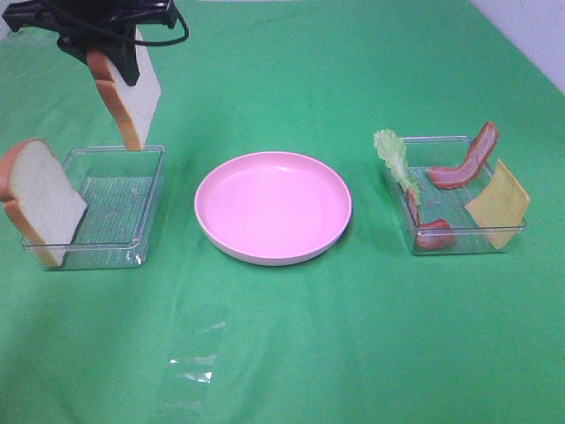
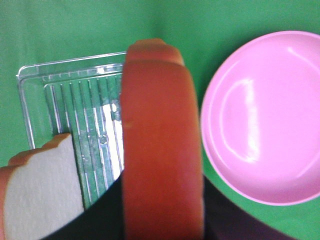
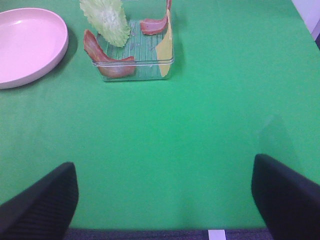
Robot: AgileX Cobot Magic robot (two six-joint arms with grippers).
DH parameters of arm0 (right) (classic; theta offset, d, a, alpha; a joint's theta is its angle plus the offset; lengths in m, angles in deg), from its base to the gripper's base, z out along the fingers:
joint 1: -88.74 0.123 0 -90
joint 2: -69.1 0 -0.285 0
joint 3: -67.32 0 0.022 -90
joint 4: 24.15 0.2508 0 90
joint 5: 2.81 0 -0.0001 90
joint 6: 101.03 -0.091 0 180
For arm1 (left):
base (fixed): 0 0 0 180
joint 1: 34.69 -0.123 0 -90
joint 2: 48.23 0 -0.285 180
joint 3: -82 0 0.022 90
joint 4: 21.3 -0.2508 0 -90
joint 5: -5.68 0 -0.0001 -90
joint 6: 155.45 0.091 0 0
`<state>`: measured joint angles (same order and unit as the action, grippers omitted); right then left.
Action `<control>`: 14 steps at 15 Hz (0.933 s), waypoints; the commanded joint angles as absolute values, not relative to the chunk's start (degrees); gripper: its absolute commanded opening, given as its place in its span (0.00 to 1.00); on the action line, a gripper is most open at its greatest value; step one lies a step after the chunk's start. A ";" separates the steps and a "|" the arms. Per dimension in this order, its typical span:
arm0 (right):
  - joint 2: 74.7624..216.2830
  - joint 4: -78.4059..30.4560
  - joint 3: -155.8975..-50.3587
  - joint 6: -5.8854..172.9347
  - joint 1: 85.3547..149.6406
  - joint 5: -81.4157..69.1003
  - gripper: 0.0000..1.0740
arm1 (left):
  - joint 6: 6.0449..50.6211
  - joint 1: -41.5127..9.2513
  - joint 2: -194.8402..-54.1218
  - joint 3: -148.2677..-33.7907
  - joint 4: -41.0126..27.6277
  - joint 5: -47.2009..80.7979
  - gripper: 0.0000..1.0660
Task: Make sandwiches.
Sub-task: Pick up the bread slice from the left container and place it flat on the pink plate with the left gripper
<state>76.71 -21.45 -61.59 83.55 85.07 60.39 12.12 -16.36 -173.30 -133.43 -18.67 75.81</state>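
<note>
My left gripper (image 1: 126, 64) is shut on a bread slice (image 1: 130, 95) with white faces and orange-brown crust, and holds it hanging above the far edge of the left clear tray (image 1: 146, 238). In the left wrist view the slice's crust (image 2: 162, 145) fills the middle. A second bread slice (image 1: 40, 199) leans in that tray's near left corner and also shows in the left wrist view (image 2: 42, 195). The right clear tray (image 1: 512, 231) holds lettuce (image 1: 395, 159), two bacon strips (image 1: 466, 161) (image 1: 433, 234) and cheese (image 1: 497, 203). My right gripper (image 3: 162, 165) is open and empty over bare cloth.
A round pink plate (image 1: 274, 208) sits between the two trays and holds nothing; it also shows in the left wrist view (image 2: 265, 115) and the right wrist view (image 3: 25, 45). A green cloth covers the table. A shiny clear patch (image 1: 194, 362) lies near the front.
</note>
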 commanded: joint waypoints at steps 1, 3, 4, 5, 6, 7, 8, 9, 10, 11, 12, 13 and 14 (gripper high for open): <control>75.16 -21.57 -61.42 84.30 84.84 60.05 0.83 | 13.09 -16.07 -168.60 -129.88 -15.63 81.20 0.00; 75.16 -21.57 -61.42 84.30 84.84 60.05 0.83 | 14.47 -16.07 -165.16 -122.37 -12.94 76.96 0.00; 75.16 -21.51 -61.42 84.30 84.84 60.05 0.83 | 15.56 -16.07 -163.90 -118.47 -10.65 72.83 0.00; 75.16 -21.51 -61.42 84.30 84.84 60.05 0.83 | 16.82 -16.07 -163.27 -114.75 -6.98 68.65 0.00; 75.16 -21.45 -61.42 84.30 84.84 60.05 0.83 | 17.62 -16.07 -163.16 -112.97 -4.57 66.65 0.00; 75.16 -21.45 -61.42 84.30 84.84 60.05 0.83 | 20.66 -16.07 -163.84 -108.39 2.42 60.74 0.00; 75.16 -21.40 -61.42 84.30 84.84 60.05 0.83 | 22.15 -16.07 -164.24 -107.30 5.23 58.85 0.00; 75.16 -21.40 -61.42 84.30 84.84 60.05 0.83 | 28.68 -16.07 -166.82 -105.70 15.82 54.67 0.00; 75.16 -21.40 -61.42 84.30 84.84 60.05 0.83 | 32.69 -16.07 -168.77 -105.70 21.44 54.61 0.00; 75.16 -21.40 -61.42 84.30 84.84 60.05 0.83 | 36.18 -16.07 -170.55 -105.70 25.97 54.67 0.00; 75.16 -21.40 -61.42 84.30 84.84 60.05 0.83 | 38.13 -16.07 -171.35 -105.70 27.74 54.73 0.00; 75.16 -21.40 -61.42 84.30 84.84 60.05 0.83 | 42.49 -16.07 -174.16 -105.75 33.64 55.01 0.00; 75.16 -21.40 -61.42 84.30 84.84 60.05 0.83 | 44.55 -16.07 -175.59 -105.75 36.28 54.84 0.00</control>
<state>76.71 -21.45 -61.59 83.55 85.07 60.39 42.20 -16.36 -174.67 -105.98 32.56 55.24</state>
